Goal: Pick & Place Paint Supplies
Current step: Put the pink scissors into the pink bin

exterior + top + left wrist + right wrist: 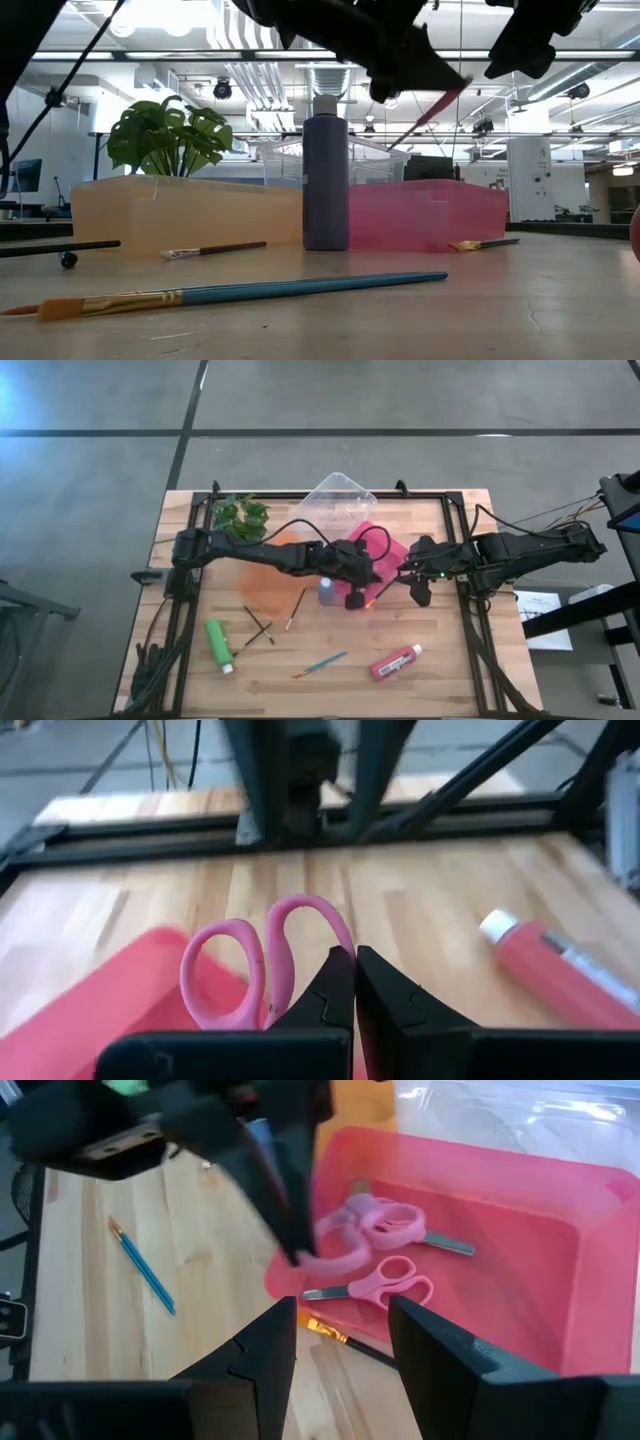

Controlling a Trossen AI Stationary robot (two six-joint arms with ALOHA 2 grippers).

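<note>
My left gripper (358, 592) hangs above the near edge of the pink tray (385, 540), shut on a pair of pink-handled scissors (262, 965). Two more pink-handled scissors (385, 1220) (375, 1285) lie inside that tray. My right gripper (340, 1345) is open and holds nothing; it hovers just right of the left one (270, 1190). The blue-purple bottle (325, 180) stands upright on the table by the tray. The green bottle (218, 643) and the red bottle (395, 662) lie on their sides. The blue-handled brush (322, 663) and thin brushes (258, 625) (296, 608) lie flat. My left gripper pinches the scissors between its two shut fingers (330, 990), beside the handle loops (300, 920), which stick out past the fingertips. The fingers hide the exact spot. The scissors are lifted clear and, in the low view, slant in the air (435, 110) above the tray.
An orange tray (275, 560) lies under the left arm, and a clear tray (340, 495) sits behind the pink one. A leafy plant (240, 515) stands at the far left. Another brush (340, 1335) lies against the pink tray's near edge.
</note>
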